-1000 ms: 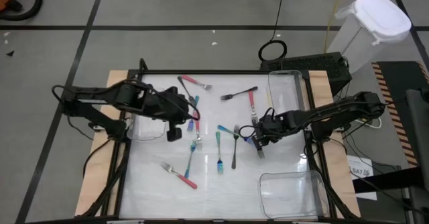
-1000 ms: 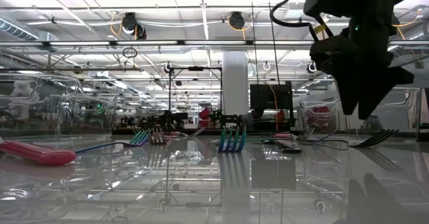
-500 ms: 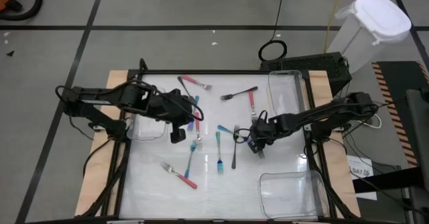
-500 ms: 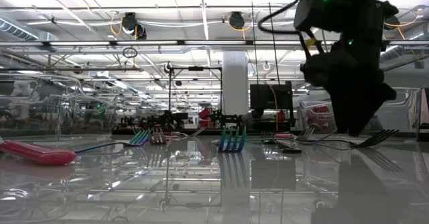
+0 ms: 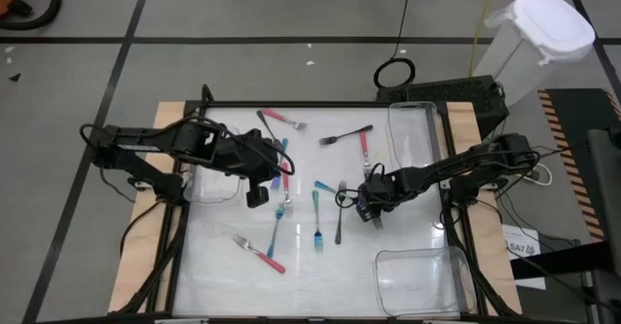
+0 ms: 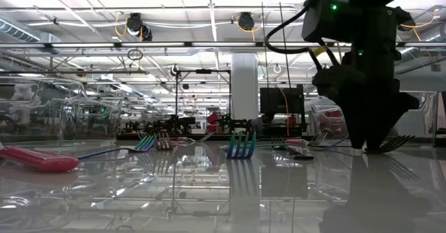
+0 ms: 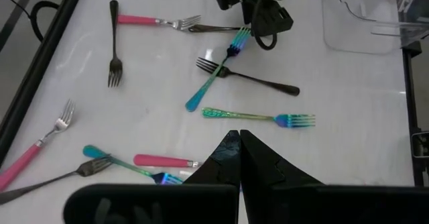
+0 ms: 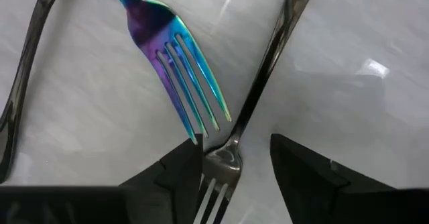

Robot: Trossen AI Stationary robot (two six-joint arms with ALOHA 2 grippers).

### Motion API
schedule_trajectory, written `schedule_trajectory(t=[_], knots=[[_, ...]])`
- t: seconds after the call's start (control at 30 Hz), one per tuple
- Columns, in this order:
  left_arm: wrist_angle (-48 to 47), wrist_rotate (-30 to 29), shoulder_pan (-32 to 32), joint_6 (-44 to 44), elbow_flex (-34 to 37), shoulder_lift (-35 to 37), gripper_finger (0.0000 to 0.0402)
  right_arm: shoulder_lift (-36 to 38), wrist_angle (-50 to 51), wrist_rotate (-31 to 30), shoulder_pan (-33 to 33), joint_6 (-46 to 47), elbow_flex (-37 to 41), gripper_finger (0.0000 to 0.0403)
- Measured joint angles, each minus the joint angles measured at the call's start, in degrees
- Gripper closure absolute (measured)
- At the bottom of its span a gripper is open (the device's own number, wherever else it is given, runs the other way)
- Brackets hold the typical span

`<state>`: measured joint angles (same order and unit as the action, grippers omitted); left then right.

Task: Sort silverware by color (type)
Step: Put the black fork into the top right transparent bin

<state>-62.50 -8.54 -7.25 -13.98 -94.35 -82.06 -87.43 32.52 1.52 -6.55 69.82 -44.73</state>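
Forks lie scattered on the white table (image 5: 223, 266): pink-handled (image 5: 281, 118), teal (image 5: 318, 217) and black (image 5: 345, 134) ones. My right gripper (image 5: 368, 209) is open and low over the table (image 6: 373, 139). In the right wrist view its fingers stand on either side of a dark fork's head (image 8: 221, 167), and the fork's handle (image 8: 275, 43) runs away from them. A teal iridescent fork's tines (image 8: 184, 83) lie just beside it. My left gripper (image 7: 238, 147) is shut and hovers above a pink-handled fork (image 7: 164, 160) and a teal one (image 7: 258, 118).
Clear plastic bins (image 5: 212, 186) stand at the table's far right (image 5: 417, 135), near right (image 5: 422, 275) and left under my left arm. A black frame (image 5: 175, 256) edges the table. A white lidded bin (image 5: 543, 33) stands on the floor beyond the far right corner.
My right gripper has moved down to the table and a little toward the table's left, coming over the dark fork's head. My left arm has kept nearly still.
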Motion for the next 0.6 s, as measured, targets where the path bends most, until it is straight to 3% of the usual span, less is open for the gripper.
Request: schedule_trajectory(t=[0.13, 0.5, 0.6], knots=[[0.0, 0.0, 0.0, 1.2, 0.0, 0.0, 0.0401, -0.2, 0.1, -0.3, 0.0, 0.0, 0.1, 0.0255], [0.0, 0.0, 0.0, 1.7, 0.0, 0.0, 0.0401, -0.3, 2.4, -0.4, 0.0, 1.4, 0.1, 0.0386], [0.0, 0.0, 0.0, 1.6, 0.0, 0.0, 0.0401, -0.3, 2.9, -0.2, 0.0, 3.6, 0.1, 0.0393]])
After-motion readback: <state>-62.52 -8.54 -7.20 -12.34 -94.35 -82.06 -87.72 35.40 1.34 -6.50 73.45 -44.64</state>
